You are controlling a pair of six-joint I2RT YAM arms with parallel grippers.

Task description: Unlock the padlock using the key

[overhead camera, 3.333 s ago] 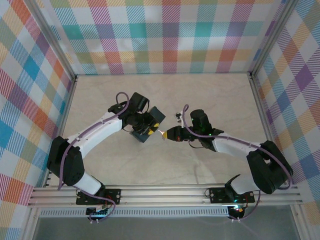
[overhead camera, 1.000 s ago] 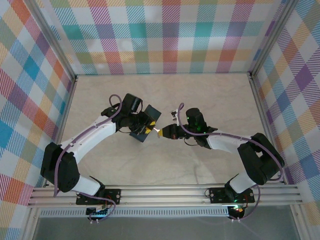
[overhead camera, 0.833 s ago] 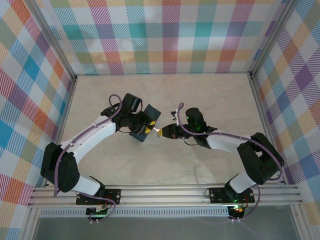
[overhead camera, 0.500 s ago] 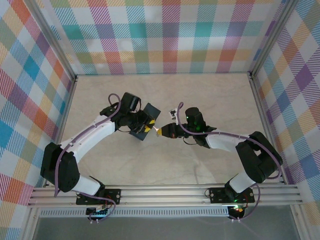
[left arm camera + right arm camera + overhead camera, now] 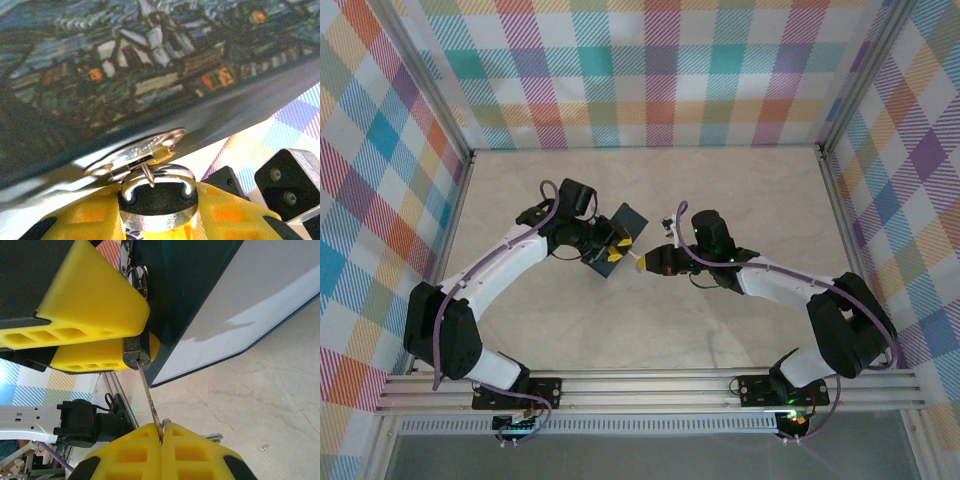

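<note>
Tip of key (image 5: 149,395) apparently inside padlock (image 5: 135,355), shaft straight toward it.

my right hand (image 5: 161,432) has its two yellow fingers pressed together on the head of the key (image 5: 149,395). the thin silvery shaft slants up and to the left, and its tip meets the silvery underside of the padlock (image 5: 136,356); i cannot tell how deep it sits. the padlock is pinched between the yellow fingers of my left hand (image 5: 145,335), right against the dark blue tin (image 5: 200,290). the pale marbled table (image 5: 260,405) lies beneath.
</note>
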